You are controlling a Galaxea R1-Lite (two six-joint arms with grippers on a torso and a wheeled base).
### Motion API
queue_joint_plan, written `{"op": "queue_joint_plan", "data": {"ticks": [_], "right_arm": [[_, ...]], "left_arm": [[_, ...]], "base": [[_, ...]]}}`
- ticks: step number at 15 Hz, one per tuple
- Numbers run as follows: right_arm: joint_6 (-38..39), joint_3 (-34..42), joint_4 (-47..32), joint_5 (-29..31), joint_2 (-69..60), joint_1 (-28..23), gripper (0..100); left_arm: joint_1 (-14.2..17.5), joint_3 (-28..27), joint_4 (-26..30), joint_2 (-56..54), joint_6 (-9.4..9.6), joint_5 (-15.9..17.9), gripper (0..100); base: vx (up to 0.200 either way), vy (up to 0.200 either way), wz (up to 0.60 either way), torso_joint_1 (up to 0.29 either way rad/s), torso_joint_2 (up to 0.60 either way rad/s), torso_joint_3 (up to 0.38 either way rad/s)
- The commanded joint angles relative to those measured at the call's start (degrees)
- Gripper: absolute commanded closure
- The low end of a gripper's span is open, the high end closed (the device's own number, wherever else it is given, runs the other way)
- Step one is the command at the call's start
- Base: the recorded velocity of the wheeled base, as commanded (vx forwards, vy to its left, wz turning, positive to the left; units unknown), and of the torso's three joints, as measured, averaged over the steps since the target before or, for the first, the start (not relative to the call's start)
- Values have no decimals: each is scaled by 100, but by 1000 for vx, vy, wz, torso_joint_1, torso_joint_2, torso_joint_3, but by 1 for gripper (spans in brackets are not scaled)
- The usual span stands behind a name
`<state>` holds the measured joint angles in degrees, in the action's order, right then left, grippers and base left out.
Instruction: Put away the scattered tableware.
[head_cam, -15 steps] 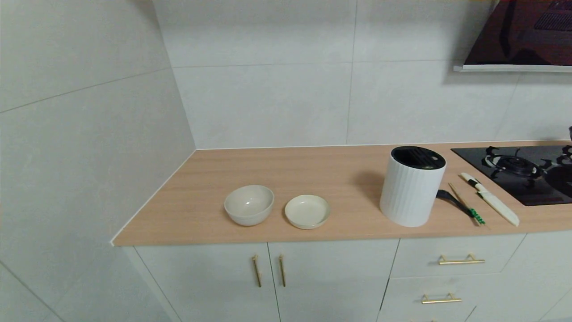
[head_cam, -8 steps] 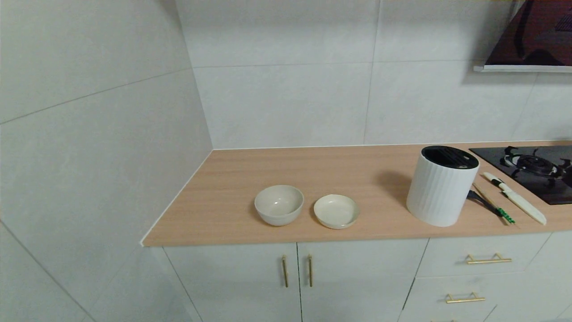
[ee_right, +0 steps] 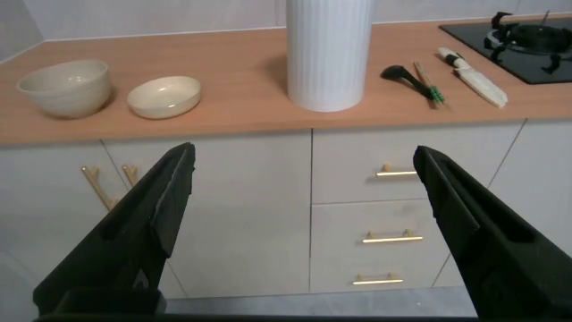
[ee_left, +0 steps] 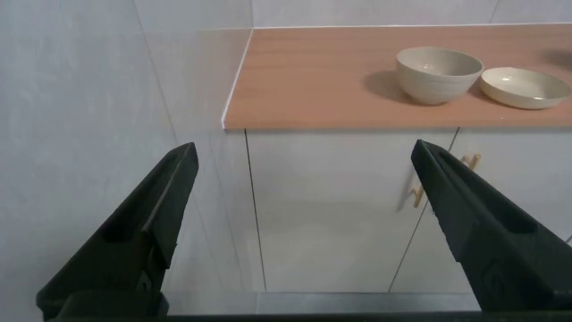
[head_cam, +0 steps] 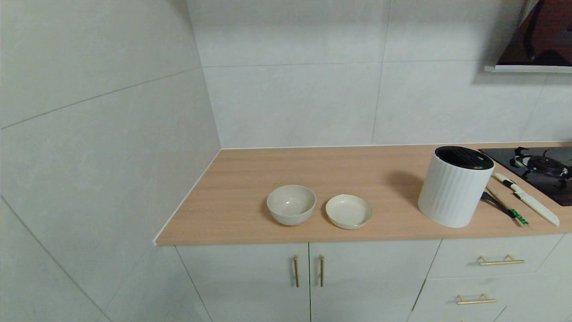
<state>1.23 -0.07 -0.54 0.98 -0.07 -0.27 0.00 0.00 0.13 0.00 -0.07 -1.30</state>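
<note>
On the wooden counter (head_cam: 348, 165) stand a cream bowl (head_cam: 291, 204) and, just to its right, a shallow cream dish (head_cam: 348, 211). Further right is a tall white ribbed holder (head_cam: 455, 185) with a black slotted top. Beside it lie a black spoon (head_cam: 497, 202), chopsticks (head_cam: 509, 205) with green ends and a white knife (head_cam: 529, 203). My left gripper (ee_left: 304, 179) is open in front of the cabinet, below counter level, with the bowl (ee_left: 439, 73) and dish (ee_left: 525, 87) beyond it. My right gripper (ee_right: 304, 183) is open too, facing the drawers below the holder (ee_right: 328, 52).
A black gas hob (head_cam: 536, 167) sits at the counter's right end, under a range hood (head_cam: 534, 40). White tiled walls close the corner at the left and back. Below are cabinet doors (head_cam: 308, 277) and drawers (head_cam: 491, 259) with gold handles.
The head camera has turned left, so the whole scene has shifted to the right in the picture. Nothing on the counter has moved.
</note>
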Motion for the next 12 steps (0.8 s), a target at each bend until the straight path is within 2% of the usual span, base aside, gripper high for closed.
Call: {"op": "queue_joint_plan", "data": {"ticks": [1,6,12], "right_arm": [[0,-1,1,-1,7,0,0],[0,7,1,-1,7,0,0],[0,-1,1,-1,7,0,0]], "left_arm": [[0,0,4,0,-1,-1,0],[0,0,4,9,-1,-1,0],[0,0,4,0,-1,-1,0]], "base": [[0,0,0,0,0,0],[0,0,0,0,0,0],[0,0,0,-190,404,214]]}}
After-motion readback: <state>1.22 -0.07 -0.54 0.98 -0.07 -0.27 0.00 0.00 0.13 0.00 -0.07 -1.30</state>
